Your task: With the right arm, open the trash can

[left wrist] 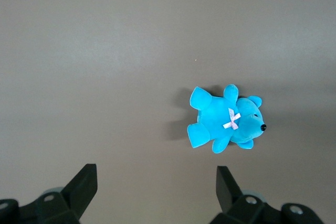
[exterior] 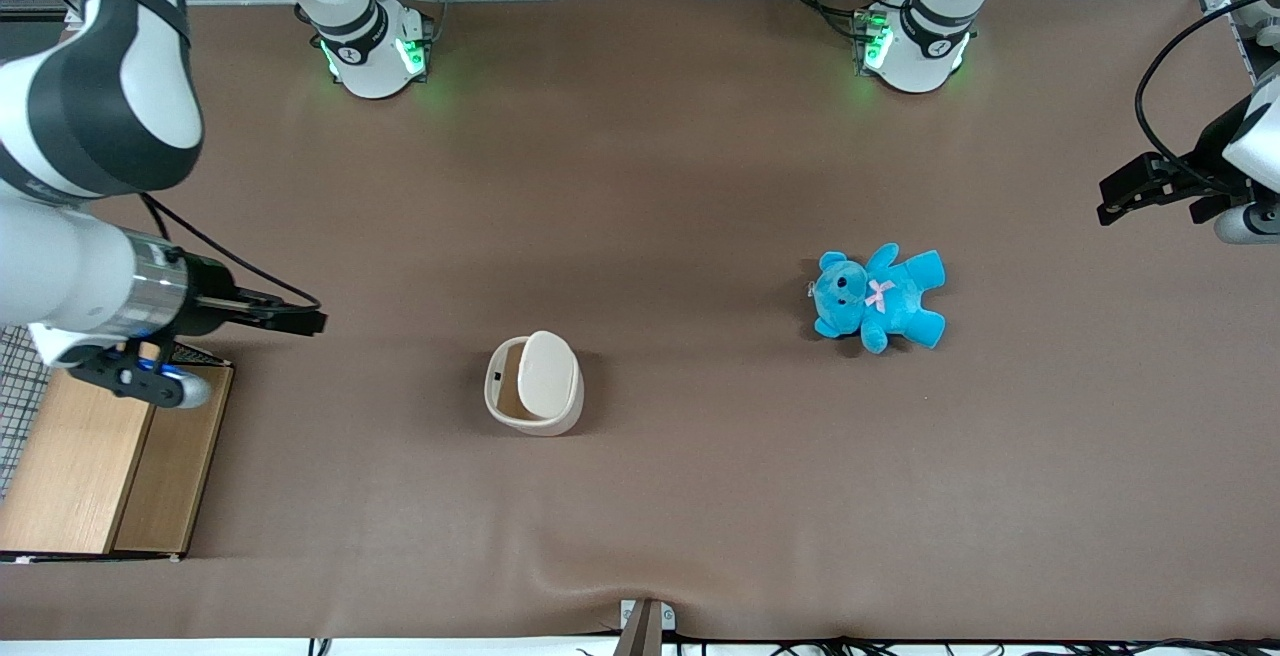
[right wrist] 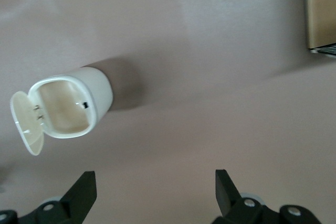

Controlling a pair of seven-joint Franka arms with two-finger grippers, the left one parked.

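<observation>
The cream-white trash can (exterior: 533, 386) stands on the brown table with its flip lid (exterior: 549, 371) raised, and the tan inside shows. In the right wrist view the trash can (right wrist: 68, 108) is open, with its lid (right wrist: 26, 124) swung back from the mouth. My right arm's gripper (exterior: 298, 319) is open and empty. It hangs apart from the can, toward the working arm's end of the table and slightly farther from the front camera. In the right wrist view the gripper (right wrist: 154, 179) has bare table between its fingertips (right wrist: 84, 182).
A wooden box (exterior: 100, 466) with wire mesh (exterior: 15, 406) sits under the right arm's wrist; its edge also shows in the right wrist view (right wrist: 320, 9). A blue teddy bear (exterior: 878, 298) lies toward the parked arm's end and shows in the left wrist view (left wrist: 226, 121).
</observation>
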